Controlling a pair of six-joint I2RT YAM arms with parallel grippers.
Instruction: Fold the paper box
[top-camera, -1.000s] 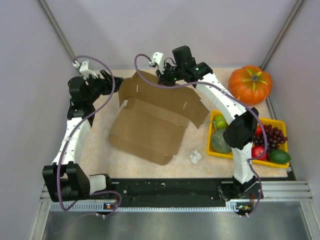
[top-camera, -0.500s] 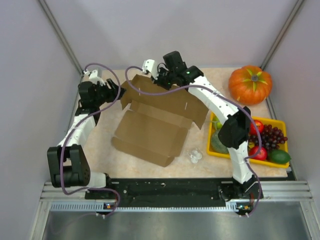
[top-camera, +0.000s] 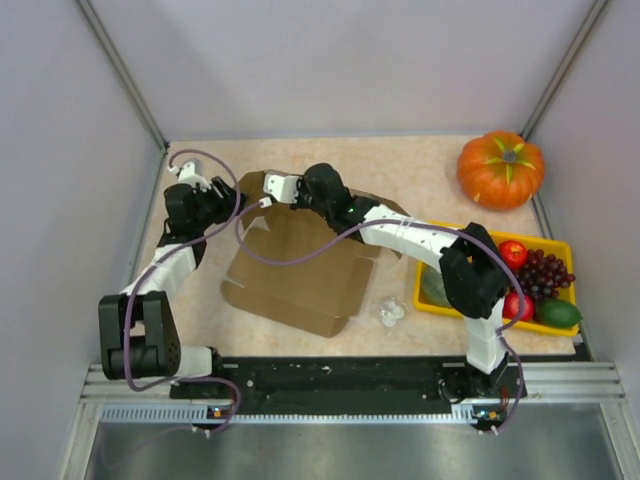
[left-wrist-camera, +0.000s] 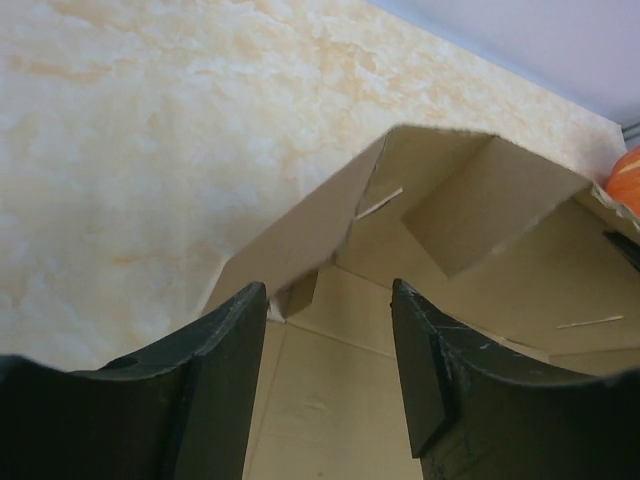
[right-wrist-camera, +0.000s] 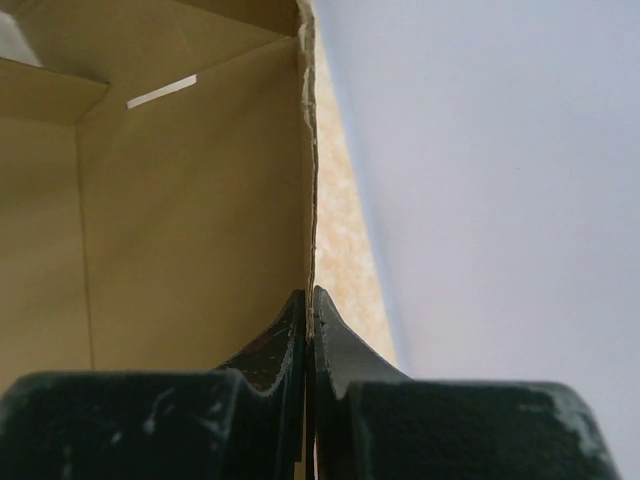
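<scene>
**A:** What does the left wrist view show?

**B:** The left gripper (left-wrist-camera: 327, 310) has its 2 fingers spread wide with nothing between them. It hangs above the paper box (left-wrist-camera: 500, 200), over a corner where a side flap stands tilted up from the flat brown panel. A white slit shows in that flap, and another folded panel leans in behind it. The mottled beige surface (left-wrist-camera: 150, 130) fills the left of the view.

**A:** And the right wrist view?

**B:** The right gripper (right-wrist-camera: 309, 305) is pressed together on the thin top edge of 1 upright wall of the box, pinching the cardboard. The inside of the box lies to the left of that wall and shows 1 white slit. A strip of the surface and a pale backdrop (right-wrist-camera: 480, 150) lie to the right.

**A:** Where does the box sit in the top view?

**B:** It sits left of centre on the surface, with its broad base panel flat and its far side raised. The left arm (top-camera: 160, 270) reaches its far left corner. The right arm (top-camera: 400, 235) stretches across from the right to the far edge, close by. An orange pumpkin (top-camera: 500, 168) sits in the far right corner, well apart from the box. A yellow tray (top-camera: 560, 245) at the right edge holds fruit, among it dark grapes (top-camera: 545, 268). A small clear object (top-camera: 390, 312) rests between the tray and the box's near right corner.
</scene>
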